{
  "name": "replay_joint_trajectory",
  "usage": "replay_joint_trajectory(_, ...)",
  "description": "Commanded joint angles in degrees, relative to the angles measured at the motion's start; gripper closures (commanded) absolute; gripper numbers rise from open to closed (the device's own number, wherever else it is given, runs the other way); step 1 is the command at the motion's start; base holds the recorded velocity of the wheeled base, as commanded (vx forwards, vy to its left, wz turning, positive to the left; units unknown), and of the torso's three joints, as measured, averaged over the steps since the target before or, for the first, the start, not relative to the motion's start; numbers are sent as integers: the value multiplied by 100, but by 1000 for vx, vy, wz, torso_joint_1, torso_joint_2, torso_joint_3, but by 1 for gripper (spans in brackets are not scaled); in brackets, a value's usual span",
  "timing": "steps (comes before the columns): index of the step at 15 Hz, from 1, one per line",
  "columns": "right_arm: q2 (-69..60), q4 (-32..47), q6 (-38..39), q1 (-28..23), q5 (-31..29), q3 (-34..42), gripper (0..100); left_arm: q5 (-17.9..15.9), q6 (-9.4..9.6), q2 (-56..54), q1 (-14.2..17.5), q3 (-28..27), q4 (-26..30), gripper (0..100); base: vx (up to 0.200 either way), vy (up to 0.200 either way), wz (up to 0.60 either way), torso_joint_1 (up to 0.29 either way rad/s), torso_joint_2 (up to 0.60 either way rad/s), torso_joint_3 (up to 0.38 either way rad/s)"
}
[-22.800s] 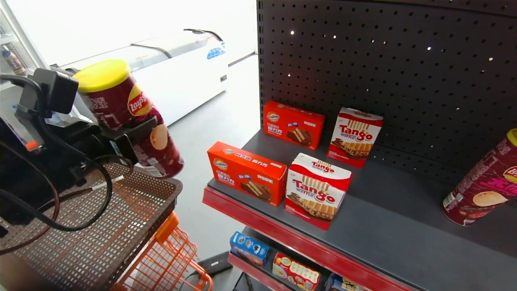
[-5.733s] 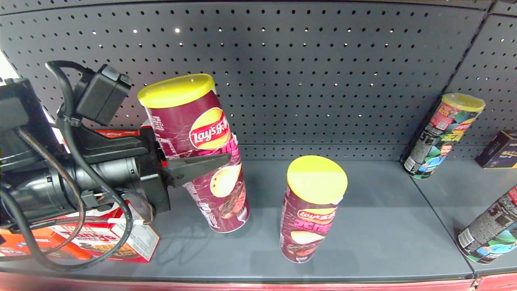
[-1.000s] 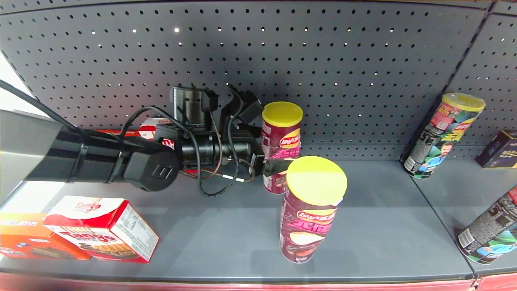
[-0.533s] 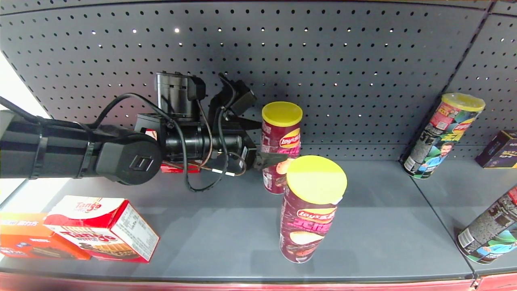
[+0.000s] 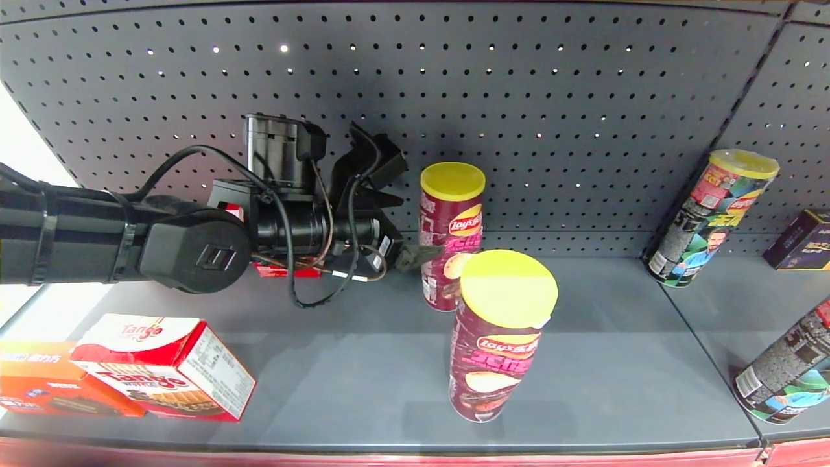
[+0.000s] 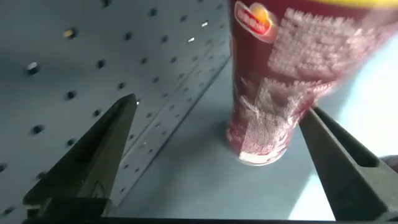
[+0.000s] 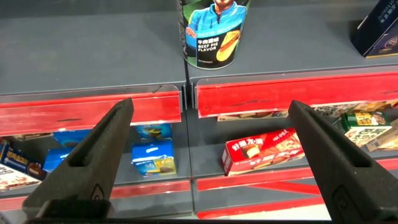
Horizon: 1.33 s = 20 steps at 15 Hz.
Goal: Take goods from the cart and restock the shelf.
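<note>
Two maroon chip cans with yellow lids stand on the grey shelf (image 5: 363, 370). The back can (image 5: 452, 227) is upright near the pegboard. The front can (image 5: 499, 337) stands close to the shelf's edge. My left gripper (image 5: 415, 226) is open just left of the back can with a fingertip still across its left side. In the left wrist view that can (image 6: 273, 87) stands beyond the spread fingers of the left gripper (image 6: 217, 168). My right gripper (image 7: 211, 155) is open, low in front of the shelf's red edge (image 7: 280, 93), holding nothing.
A red-and-white wafer box (image 5: 162, 366) and an orange box (image 5: 45, 383) lie at the shelf's front left. Two black-green cans (image 5: 710, 217) (image 5: 781, 376) and a dark box (image 5: 804, 240) occupy the right bay. Lower shelves hold small boxes (image 7: 264, 149).
The left gripper is drawing back leftward off the back can, which stays upright by the pegboard. Earlier it carried that can from the cart to the shelf.
</note>
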Motion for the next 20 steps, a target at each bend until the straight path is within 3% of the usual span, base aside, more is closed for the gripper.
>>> replay_joint_trajectory(1, 5, -1, -1, 1, 1, 0, 0, 94, 7, -9, 8, 7, -10, 0, 0, 0, 0, 0, 0, 0)
replay_joint_trajectory(4, 5, -1, -1, 1, 1, 0, 0, 428, 130, -35, 88, 7, -28, 0, 0, 0, 0, 0, 0, 0)
replay_joint_trajectory(8, 5, -1, -1, 1, 1, 0, 0, 692, 139, -106, 96, 33, -28, 0, 0, 0, 0, 0, 0, 0)
replay_joint_trajectory(17, 5, -1, -1, 1, 1, 0, 0, 832, 139, -510, 219, 508, -98, 0, 0, 0, 0, 0, 0, 0)
replay_joint_trajectory(18, 5, -1, -1, 1, 1, 0, 0, 832, 174, -545, 272, 631, -107, 0, 0, 0, 0, 0, 0, 0)
replay_joint_trajectory(20, 5, -1, -1, 1, 1, 0, 0, 841, 420, -545, 465, 903, -397, 0, 0, 0, 0, 0, 0, 0)
